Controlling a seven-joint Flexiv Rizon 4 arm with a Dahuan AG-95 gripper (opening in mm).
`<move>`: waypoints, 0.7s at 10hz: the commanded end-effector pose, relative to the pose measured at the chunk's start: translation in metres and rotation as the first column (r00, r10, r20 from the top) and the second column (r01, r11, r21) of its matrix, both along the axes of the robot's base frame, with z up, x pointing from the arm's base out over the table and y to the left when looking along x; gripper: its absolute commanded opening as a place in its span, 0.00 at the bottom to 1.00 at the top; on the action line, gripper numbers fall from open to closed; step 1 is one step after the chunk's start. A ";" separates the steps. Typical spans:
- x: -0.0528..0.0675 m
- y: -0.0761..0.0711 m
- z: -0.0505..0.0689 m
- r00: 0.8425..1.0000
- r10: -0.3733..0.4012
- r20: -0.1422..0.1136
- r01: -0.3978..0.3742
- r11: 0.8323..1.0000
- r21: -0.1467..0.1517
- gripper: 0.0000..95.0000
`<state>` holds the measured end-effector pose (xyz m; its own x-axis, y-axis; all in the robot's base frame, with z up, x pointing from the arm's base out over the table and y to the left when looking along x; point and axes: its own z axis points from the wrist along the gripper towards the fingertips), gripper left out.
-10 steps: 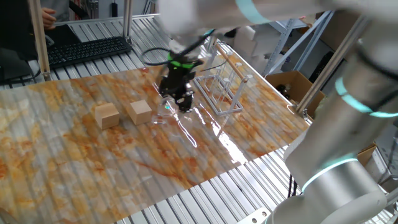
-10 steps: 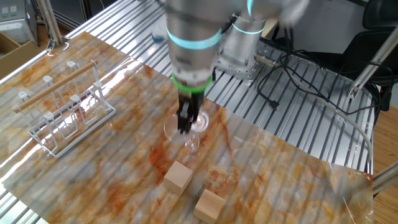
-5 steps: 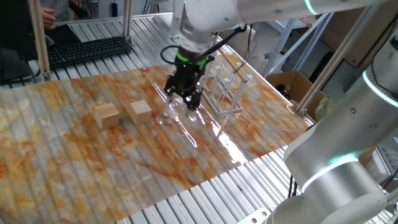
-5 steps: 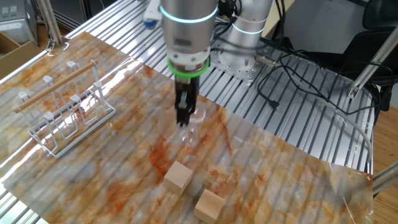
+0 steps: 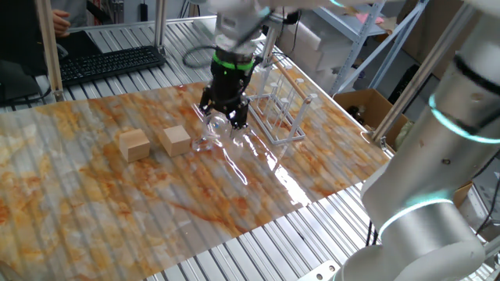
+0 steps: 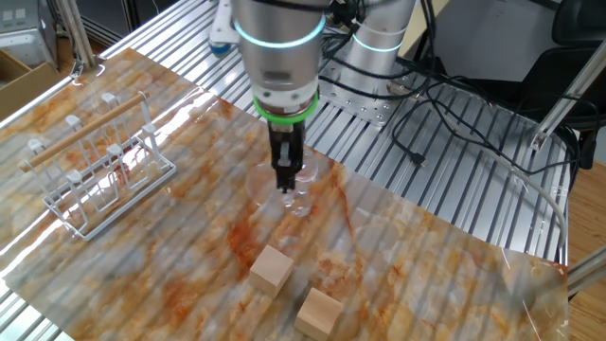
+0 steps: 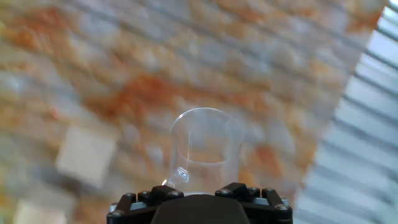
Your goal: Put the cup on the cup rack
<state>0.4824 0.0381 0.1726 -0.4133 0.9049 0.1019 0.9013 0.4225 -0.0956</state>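
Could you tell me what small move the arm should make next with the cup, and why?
Probably lift a little higher, then carry toward the cup rack. The claw appears to hold the clear cup well above the table, but the rack's pegs stand tall too, so more height seems needed first.

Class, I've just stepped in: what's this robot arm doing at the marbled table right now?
The gripper is holding the clear cup and hangs above the marbled table with it. The hand view shows the cup between the fingers, off the surface. The cup rack stands empty off to one side, and two wooden cubes sit untouched. The cup is not on the rack yet.
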 end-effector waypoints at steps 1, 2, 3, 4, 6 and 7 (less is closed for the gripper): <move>0.001 0.000 0.002 1.000 0.025 0.006 -0.025 1.000 -0.015 0.00; 0.001 0.000 0.003 1.000 0.029 0.010 -0.029 0.999 -0.015 0.00; -0.001 -0.002 0.006 0.996 0.089 0.026 -0.088 0.995 -0.038 0.00; -0.003 -0.003 0.009 0.990 0.139 0.035 -0.138 0.990 -0.039 0.00; -0.004 -0.003 0.011 0.967 0.249 0.055 -0.246 0.968 -0.051 0.00; -0.004 -0.004 0.011 0.960 0.273 0.060 -0.270 0.962 -0.051 0.00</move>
